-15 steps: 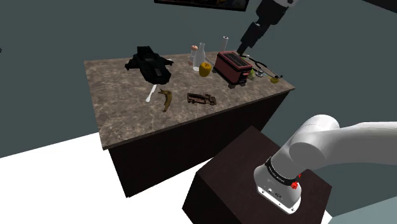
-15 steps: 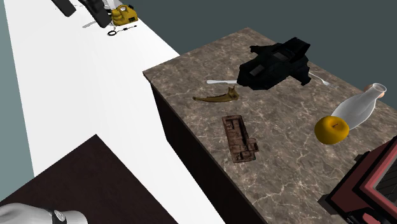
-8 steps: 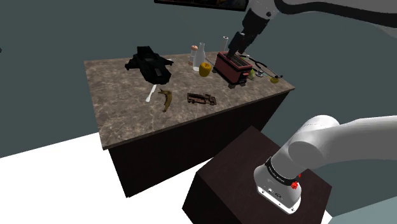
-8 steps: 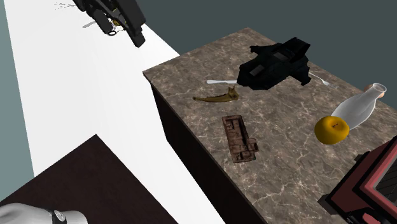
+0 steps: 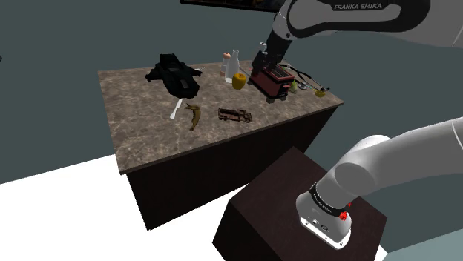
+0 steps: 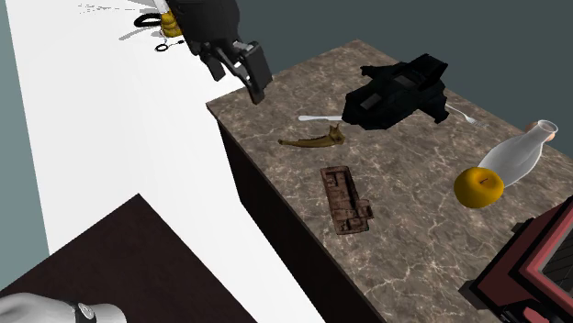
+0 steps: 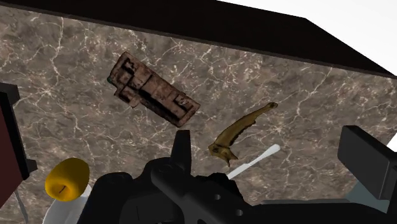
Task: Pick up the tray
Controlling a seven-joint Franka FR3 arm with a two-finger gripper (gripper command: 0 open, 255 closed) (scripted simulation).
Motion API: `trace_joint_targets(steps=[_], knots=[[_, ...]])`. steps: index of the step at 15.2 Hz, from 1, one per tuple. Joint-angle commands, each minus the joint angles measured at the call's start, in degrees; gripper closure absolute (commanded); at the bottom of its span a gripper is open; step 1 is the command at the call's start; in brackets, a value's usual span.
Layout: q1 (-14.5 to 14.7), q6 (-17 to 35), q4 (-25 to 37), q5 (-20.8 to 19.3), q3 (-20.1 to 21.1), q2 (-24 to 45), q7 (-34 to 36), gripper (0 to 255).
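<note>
Big lateral move in the last second. In the shoulder view the gripper [image 5: 259, 61] was above the right end of the red box [image 5: 271, 78]. It now sits at the box's left edge, upper centre-right of frame, and the forearm link [image 5: 349, 13] now spans the top right. In the second exterior view it has come out of the top-left corner to hang in front of the counter [image 6: 432, 229] corner, upper left-of-centre. There the two fingers look spread, with a gap between them and nothing in it.

The tray [image 5: 234, 115] is the flat brown compartmented piece. It lies flat on the marble top, centre of the shoulder frame, near the counter's front edge, in the same spot in all frames.
- Curved brown piece [image 5: 194, 116]: just left of it.
- White spoon [image 5: 174, 111]: past that.
- Yellow fruit [image 5: 239, 81] and clear bottle [image 5: 234, 63]: above it in frame, well apart from it.
- Black model [image 5: 174, 74]: upper left.

In the wrist view the tray lies ahead of the hand on a diagonal, with the curved piece and spoon off to one side.

My read: this is transit, not final approach. The gripper is apart from the tray in every view, with no contact. The direction of travel suggests it is leaving the red box and lining up on the tray. Next it needs to descend and rotate so the jaws straddle one rim wall. The tray looks low and thin, so the risk is scraping the counter or pushing the tray instead of gripping it.
</note>
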Motion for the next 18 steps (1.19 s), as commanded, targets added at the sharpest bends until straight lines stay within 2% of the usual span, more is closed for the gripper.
trace_joint_targets(steps=[1,9,18], knots=[[-0.67,3.60,0.53,-0.06,-0.28,4.38,0.75,0],[-3.05,13.75,4.11,0.18,-2.18,19.41,2.78,0],[-5.37,21.71,12.49,2.26,-4.39,37.31,4.06,0]])
